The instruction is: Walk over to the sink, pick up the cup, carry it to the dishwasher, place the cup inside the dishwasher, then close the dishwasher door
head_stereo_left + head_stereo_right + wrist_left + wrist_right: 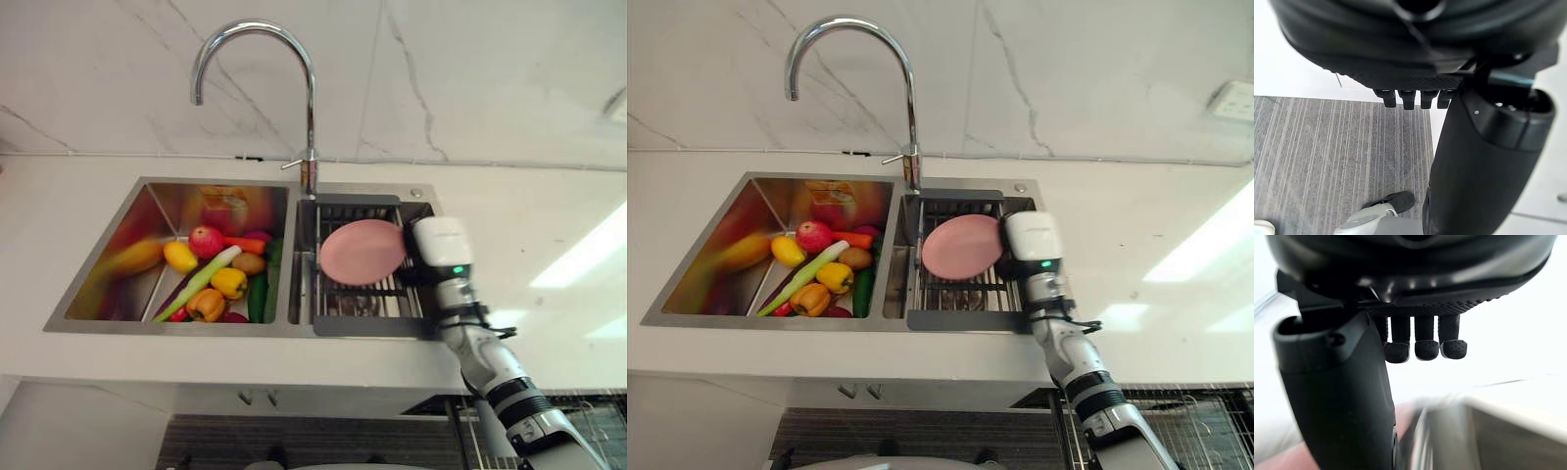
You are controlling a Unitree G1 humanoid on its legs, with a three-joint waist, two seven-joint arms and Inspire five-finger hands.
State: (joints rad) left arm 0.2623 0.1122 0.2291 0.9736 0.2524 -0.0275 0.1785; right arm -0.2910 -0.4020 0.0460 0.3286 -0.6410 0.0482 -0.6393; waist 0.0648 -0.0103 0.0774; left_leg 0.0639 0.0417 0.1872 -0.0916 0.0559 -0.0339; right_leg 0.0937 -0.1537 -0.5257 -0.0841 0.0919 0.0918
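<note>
I'm watching the right arm (493, 364) showing as silver-grey jointed segments ringed with black bands, and it's ending in a boxy white wrist housing (443, 243) where a small green light (457, 269) is glowing. The right hand (1420, 308) is showing dark, with a stippled palm, fingers (1426, 350) capped by rounded grainy pads, and a screw (1336, 339) sitting in its thick glossy thumb (1337, 401). The left hand (1400, 81) is looking equally dark and stippled.

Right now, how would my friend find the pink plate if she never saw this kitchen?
Find the steel double sink under the tall curved tap. In its right basin sits a dark wire rack. The pink plate lies on that rack: flat, round and plain, unlike the colourful fruit and vegetables piled in the left basin.
</note>
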